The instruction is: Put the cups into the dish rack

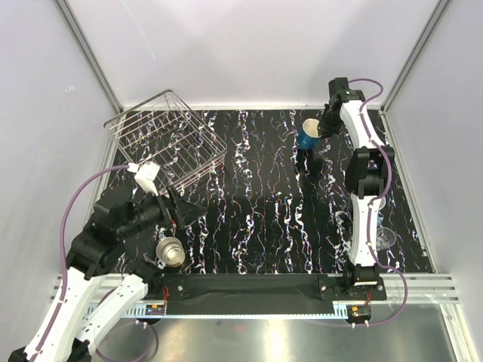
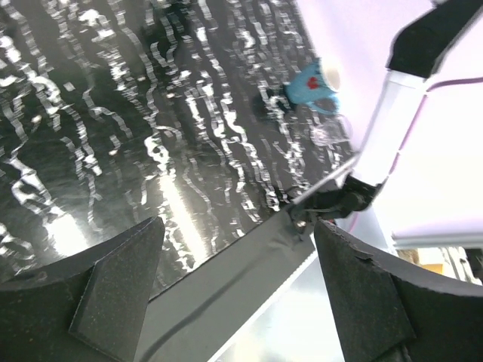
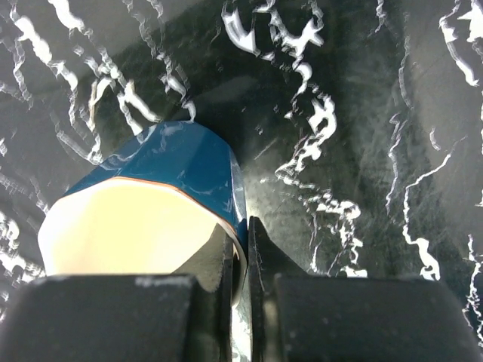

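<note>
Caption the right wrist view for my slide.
Right hand pinching the rim of the dark blue cup over the black marbled table.

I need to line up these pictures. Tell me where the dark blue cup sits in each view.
Top external: the dark blue cup is at upper right, its rim pinched by the right gripper.
Left wrist: not in it.
Right wrist: lower left, large and close, with its rim clamped.
Shared landmark: the black marbled table mat, seen in all three views.
</note>
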Action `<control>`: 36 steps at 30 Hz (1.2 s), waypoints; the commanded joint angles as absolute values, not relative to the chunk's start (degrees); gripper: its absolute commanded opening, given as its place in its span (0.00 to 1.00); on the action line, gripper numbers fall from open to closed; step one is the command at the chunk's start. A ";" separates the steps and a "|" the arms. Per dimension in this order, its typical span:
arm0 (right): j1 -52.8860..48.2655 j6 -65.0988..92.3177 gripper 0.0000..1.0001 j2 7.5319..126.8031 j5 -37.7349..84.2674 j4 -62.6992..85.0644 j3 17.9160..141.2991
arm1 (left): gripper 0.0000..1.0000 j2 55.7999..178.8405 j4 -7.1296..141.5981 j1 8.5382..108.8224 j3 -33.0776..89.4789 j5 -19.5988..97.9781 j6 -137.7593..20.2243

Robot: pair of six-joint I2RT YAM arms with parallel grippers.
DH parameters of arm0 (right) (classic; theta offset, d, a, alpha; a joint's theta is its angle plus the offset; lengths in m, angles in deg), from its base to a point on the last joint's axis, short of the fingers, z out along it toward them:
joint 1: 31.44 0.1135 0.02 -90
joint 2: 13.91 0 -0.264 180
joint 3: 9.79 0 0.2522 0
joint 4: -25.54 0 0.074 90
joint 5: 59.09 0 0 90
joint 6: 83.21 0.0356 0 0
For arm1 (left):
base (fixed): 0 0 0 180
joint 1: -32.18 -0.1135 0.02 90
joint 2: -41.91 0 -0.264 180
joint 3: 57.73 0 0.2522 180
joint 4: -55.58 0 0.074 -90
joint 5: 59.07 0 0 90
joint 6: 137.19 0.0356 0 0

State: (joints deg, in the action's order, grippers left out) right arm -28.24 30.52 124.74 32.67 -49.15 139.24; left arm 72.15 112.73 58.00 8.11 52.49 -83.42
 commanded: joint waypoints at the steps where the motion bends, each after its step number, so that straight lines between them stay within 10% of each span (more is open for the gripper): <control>1: -28.45 29.91 0.00 110.50 26.01 -47.31 135.86 | 0.86 72.59 106.79 58.11 10.18 58.95 -84.45; 10: -28.19 35.70 0.00 74.47 5.19 -28.07 98.69 | 0.88 79.52 78.24 59.25 2.88 74.78 -99.91; 19: -28.10 43.34 0.00 48.17 -6.43 -12.85 69.49 | 0.99 89.19 67.25 78.22 3.58 60.91 -100.01; 36: -28.10 57.94 0.00 22.49 -14.62 -1.76 47.22 | 0.92 97.02 41.83 98.18 -5.64 46.67 -107.13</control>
